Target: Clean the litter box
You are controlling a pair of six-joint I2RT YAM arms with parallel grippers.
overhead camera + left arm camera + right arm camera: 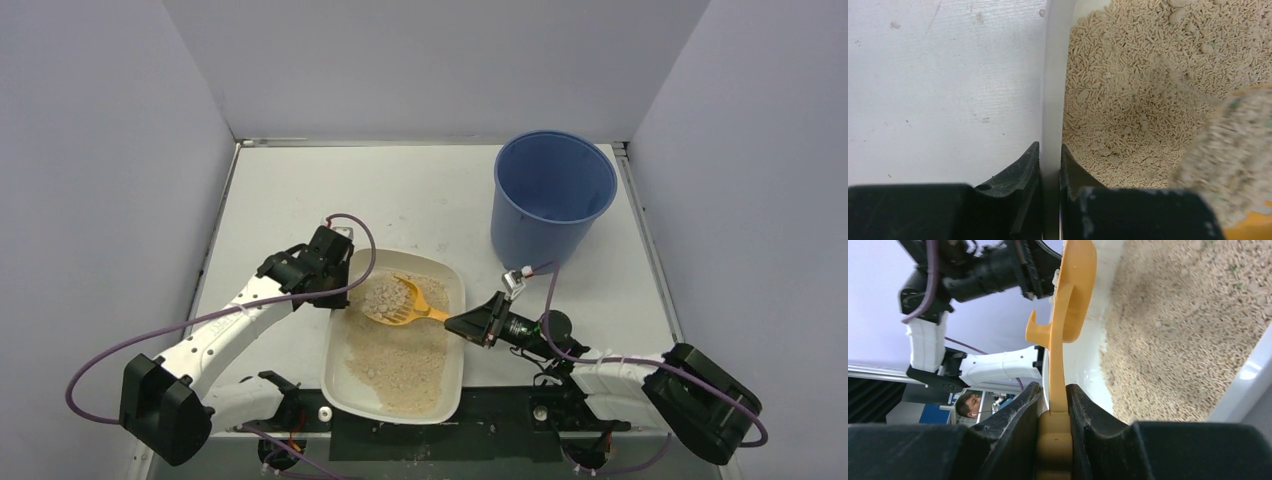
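The shallow off-white plastic litter box (455,372), mid-table, is rim-pinched by the left gripper (345,285), while the loaded orange slotted plastic scoop (415,300) clamped in the right gripper (462,324) is pointed leftward, away from the far-right tall blue bucket (550,195).

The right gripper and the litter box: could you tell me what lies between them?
The orange scoop: the right gripper holds its handle, its loaded head over the litter box, clearest in the top view.

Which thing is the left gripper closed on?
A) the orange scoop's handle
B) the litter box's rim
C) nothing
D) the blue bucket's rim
B: in the left wrist view the left gripper pinches the litter box rim, while the right gripper holds the orange scoop.
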